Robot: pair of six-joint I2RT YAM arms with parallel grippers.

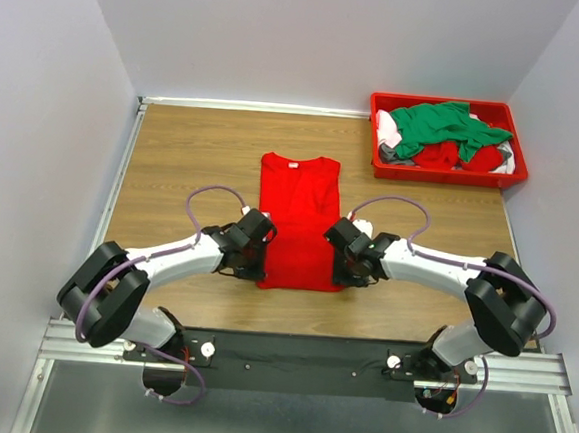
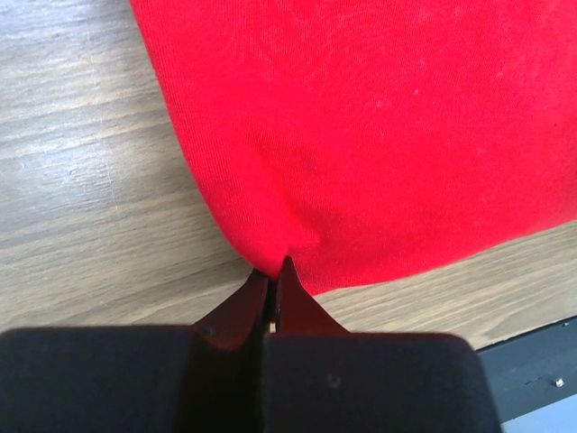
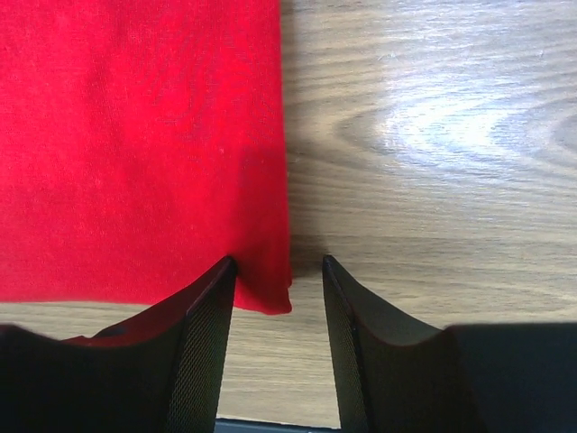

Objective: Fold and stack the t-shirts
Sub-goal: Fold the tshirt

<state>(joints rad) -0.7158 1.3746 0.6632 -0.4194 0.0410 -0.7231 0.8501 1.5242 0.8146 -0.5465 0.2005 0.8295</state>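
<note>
A red t-shirt (image 1: 297, 217) lies flat on the wooden table, folded into a long strip with its collar at the far end. My left gripper (image 1: 254, 264) is at the shirt's near left corner. In the left wrist view it (image 2: 275, 267) is shut on the hem of the red t-shirt (image 2: 379, 135), and the cloth puckers at the tips. My right gripper (image 1: 346, 269) is at the near right corner. In the right wrist view it (image 3: 278, 262) stands open, with the corner of the red t-shirt (image 3: 135, 135) between its fingers but not pinched.
A red plastic bin (image 1: 438, 176) stands at the back right of the table (image 1: 194, 159). It holds a green t-shirt (image 1: 442, 126), red ones (image 1: 445, 155) and white cloth (image 1: 385, 130). The black rail (image 1: 299, 353) with the arm bases runs along the near edge.
</note>
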